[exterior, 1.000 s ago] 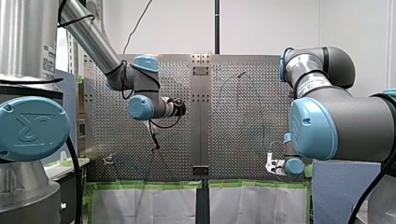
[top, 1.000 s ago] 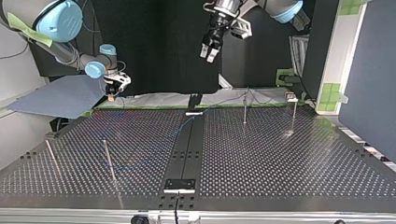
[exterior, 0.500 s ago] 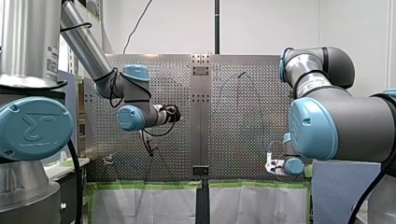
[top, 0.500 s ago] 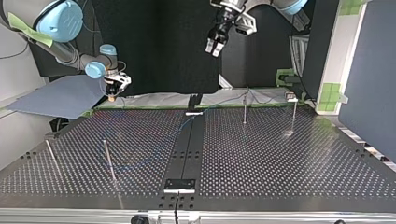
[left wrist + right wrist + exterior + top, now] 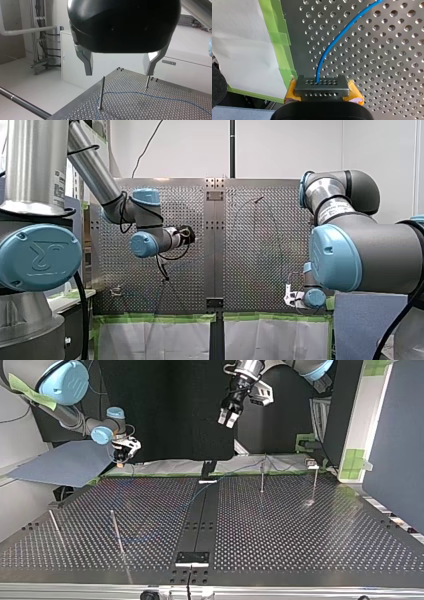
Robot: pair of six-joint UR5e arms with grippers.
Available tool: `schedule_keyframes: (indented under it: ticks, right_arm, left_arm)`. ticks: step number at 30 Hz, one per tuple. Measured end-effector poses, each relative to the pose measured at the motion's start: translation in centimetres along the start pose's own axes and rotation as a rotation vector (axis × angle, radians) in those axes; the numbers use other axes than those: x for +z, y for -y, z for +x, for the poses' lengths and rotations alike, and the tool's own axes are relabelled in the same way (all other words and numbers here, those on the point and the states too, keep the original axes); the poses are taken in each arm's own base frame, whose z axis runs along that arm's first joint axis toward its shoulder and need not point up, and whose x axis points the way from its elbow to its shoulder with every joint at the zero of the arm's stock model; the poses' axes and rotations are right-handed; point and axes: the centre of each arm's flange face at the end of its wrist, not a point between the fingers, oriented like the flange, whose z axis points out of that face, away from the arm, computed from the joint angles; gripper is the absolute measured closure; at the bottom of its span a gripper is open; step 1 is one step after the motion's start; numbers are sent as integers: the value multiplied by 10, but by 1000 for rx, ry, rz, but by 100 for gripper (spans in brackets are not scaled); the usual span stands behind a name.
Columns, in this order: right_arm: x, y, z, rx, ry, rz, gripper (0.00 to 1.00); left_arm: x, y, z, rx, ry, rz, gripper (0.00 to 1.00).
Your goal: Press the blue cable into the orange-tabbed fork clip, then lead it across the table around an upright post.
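The blue cable (image 5: 337, 40) runs over the perforated table (image 5: 300, 535) and ends in a dark perforated block between the yellow pads (image 5: 291, 95) of my right gripper (image 5: 322, 93), which is shut on it. In the top view that gripper (image 5: 120, 457) hangs at the table's far left corner. My left gripper (image 5: 227, 415) hovers high over the far edge; its metal fingers (image 5: 87, 62) are spread apart and nothing is between them. Below it the cable (image 5: 140, 93) curves past an upright post (image 5: 101, 92). A small clip (image 5: 312, 464) sits at the far right.
Several thin posts stand on the table: one (image 5: 116, 532) near the front left, one (image 5: 55, 527) at the left edge, one (image 5: 261, 477) and one (image 5: 315, 482) at the far right. A dark rail (image 5: 200, 520) divides the table. Green tape (image 5: 278, 40) lines its edge.
My left gripper has swung a little to the top view's right and up, then come back down and left slightly. My right gripper has stayed where it was.
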Motion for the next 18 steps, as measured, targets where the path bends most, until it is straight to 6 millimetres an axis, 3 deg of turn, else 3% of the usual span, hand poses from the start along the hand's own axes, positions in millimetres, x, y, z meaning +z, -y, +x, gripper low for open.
schedule_keyframes:
  ticks: [18]
  right_arm:
    - [-1, 15, 3, -73, 26, 25, 100]
  left_arm:
    - [-3, -5, 2, 24, -28, -30, 2]
